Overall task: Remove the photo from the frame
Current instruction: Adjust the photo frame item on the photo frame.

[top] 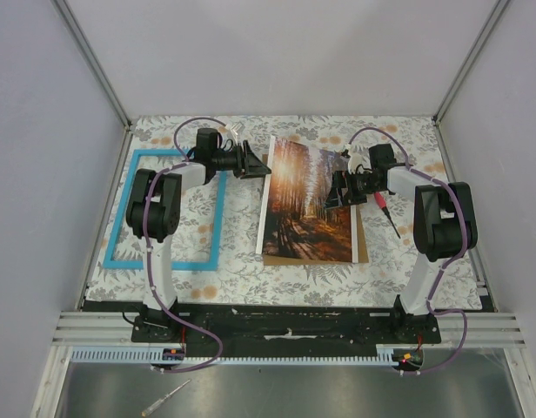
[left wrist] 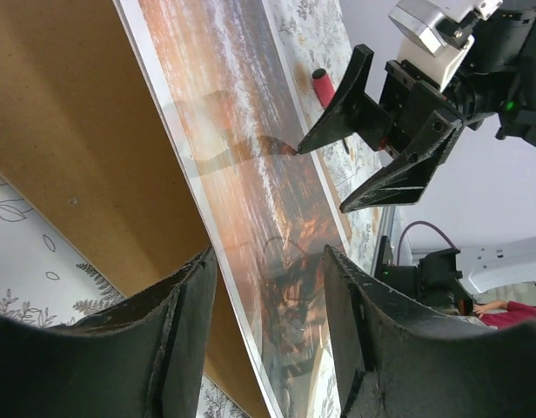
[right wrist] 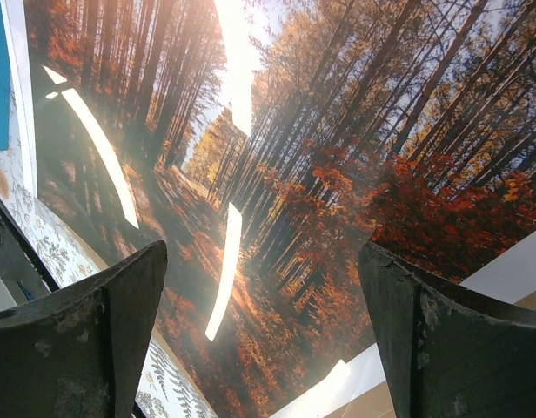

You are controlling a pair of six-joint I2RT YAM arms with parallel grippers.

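The photo (top: 307, 205), an autumn forest print with a thin white edge, lies in the middle of the table on a brown board (top: 362, 242). The blue frame (top: 122, 209) lies flat and empty to its left, apart from it. My left gripper (top: 251, 159) is open at the photo's far left corner. In the left wrist view the photo's white edge (left wrist: 217, 252) runs between the spread fingers (left wrist: 185, 322), next to the brown board (left wrist: 68, 131). My right gripper (top: 342, 187) is open over the photo's right side. The print (right wrist: 277, 157) fills the right wrist view between its spread fingers (right wrist: 129, 305).
A red-handled tool (top: 388, 213) lies on the floral table cover (top: 251, 270) right of the photo, by the right arm. It also shows in the left wrist view (left wrist: 322, 85). Grey walls close in the table on three sides.
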